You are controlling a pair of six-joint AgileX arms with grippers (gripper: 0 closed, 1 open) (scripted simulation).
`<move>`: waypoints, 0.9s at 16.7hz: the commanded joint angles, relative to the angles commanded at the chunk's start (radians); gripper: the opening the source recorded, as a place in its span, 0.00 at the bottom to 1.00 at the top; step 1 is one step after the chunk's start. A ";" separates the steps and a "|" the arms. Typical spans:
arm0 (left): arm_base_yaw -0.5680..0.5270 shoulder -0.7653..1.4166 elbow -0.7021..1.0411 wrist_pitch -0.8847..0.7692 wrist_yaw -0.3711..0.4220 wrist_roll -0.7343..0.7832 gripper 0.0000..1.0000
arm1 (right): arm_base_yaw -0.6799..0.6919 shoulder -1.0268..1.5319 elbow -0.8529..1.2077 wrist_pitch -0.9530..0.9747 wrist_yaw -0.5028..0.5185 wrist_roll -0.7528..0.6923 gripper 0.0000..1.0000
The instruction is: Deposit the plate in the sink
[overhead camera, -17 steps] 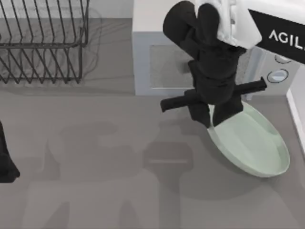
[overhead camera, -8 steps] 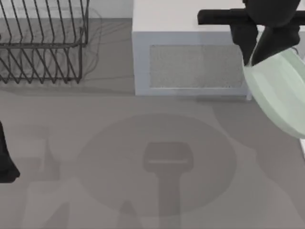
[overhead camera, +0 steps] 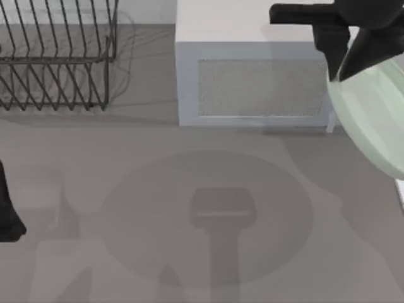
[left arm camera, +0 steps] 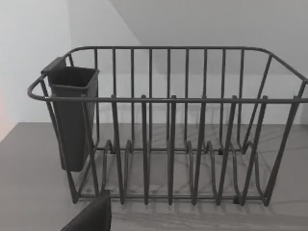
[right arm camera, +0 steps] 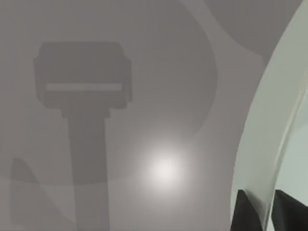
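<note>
Plate (overhead camera: 372, 117) hangs tilted at the frame's right edge, its rim pinched by my right gripper (overhead camera: 344, 60) above it; sink rim (overhead camera: 399, 189) lies just below-right, nearest this arm.

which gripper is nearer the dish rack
Left. The left gripper sits parked at the table's left edge, in front of the dish rack. The right gripper is across the table at the top right, shut on the plate beside the microwave.
</note>
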 joint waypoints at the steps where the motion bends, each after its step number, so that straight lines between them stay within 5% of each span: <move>1: 0.000 0.000 0.000 0.000 0.000 0.000 1.00 | -0.017 0.001 0.014 -0.011 0.003 -0.007 0.00; 15: 0.000 0.000 0.000 0.000 0.000 0.000 1.00 | -0.563 0.570 0.482 -0.005 0.017 -0.492 0.00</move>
